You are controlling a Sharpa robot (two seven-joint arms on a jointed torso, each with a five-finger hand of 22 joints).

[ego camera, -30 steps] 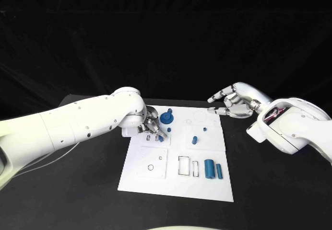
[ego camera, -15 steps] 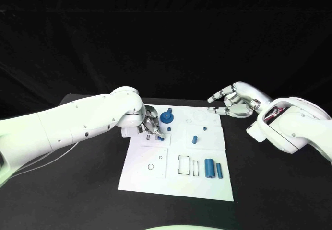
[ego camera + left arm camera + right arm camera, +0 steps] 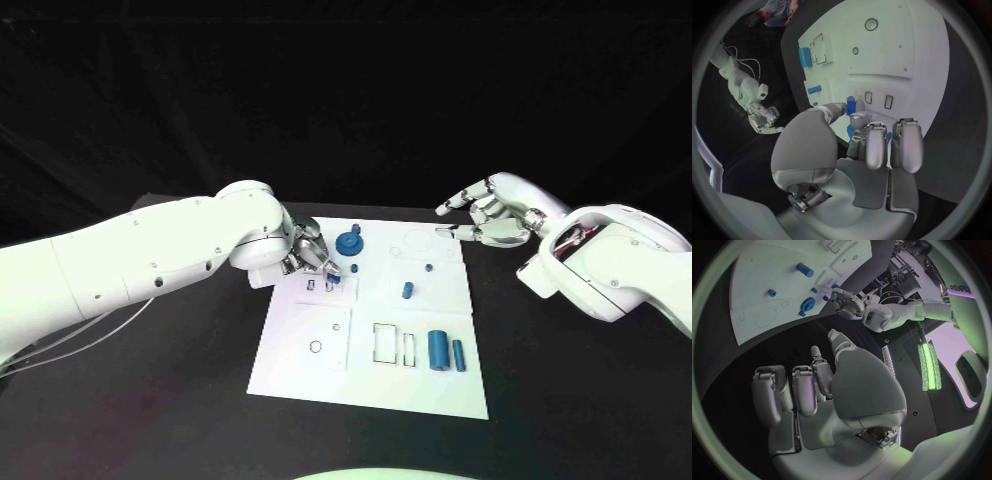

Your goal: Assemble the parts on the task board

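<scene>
One small blue part (image 3: 851, 105) seems pinched in the left hand (image 3: 307, 256) over the task board (image 3: 433, 385), needing seating; right hand (image 3: 488, 216) hovers loosely curled, empty.

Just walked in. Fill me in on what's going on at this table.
The left hand is down over the task board, its fingers at a small blue part beside two small slots; whether it grips it is unclear. The right hand hovers off the board's far corner, holding nothing. Other blue parts, including two cylinders, lie on the board.
</scene>
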